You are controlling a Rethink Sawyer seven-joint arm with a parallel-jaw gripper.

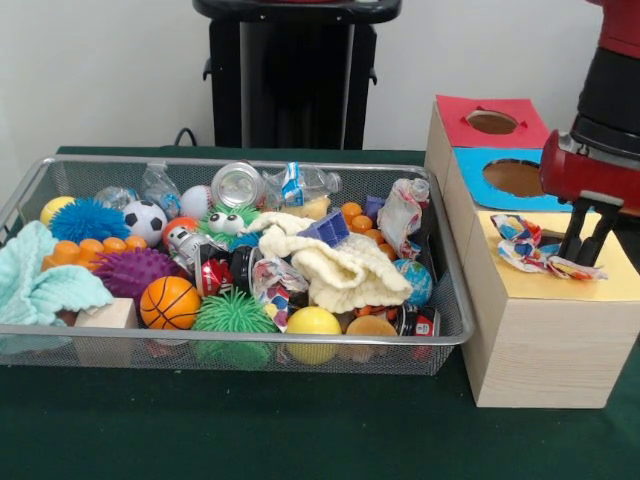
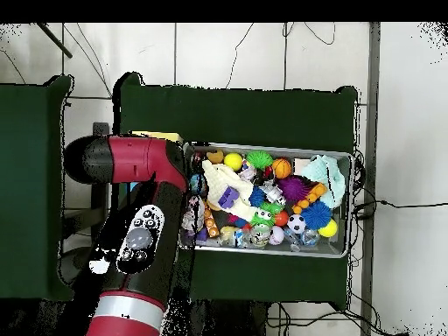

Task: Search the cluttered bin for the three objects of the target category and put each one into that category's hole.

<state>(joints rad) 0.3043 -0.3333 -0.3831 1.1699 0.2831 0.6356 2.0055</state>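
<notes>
Claw (image 1: pixel 588 243) slightly parted, empty, over spotted cloth (image 1: pixel 528 246) on yellow box top (image 1: pixel 620 272); hole unseen, nudge toward twelve o'clock.

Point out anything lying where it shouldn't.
A spotted fabric piece lies crumpled on the yellow-topped box, beside the gripper, not dropped through a hole. Another drapes by the bin's right wall.

Dark green cloth (image 1: pixel 300 430) covering the table, reaching to the near edge in the front view; plain pale wall (image 1: pixel 100 70) rising behind it; black cable (image 1: pixel 186 134) looping up at the table's far edge; seen from overhead, light tiled floor (image 2: pixel 407 131) with dark grout lines surrounding the table; thin black cables (image 2: pixel 385 204) trailing across the tiles; second green-covered surface (image 2: pixel 31 188) lying beside the table, apart from it.
</notes>
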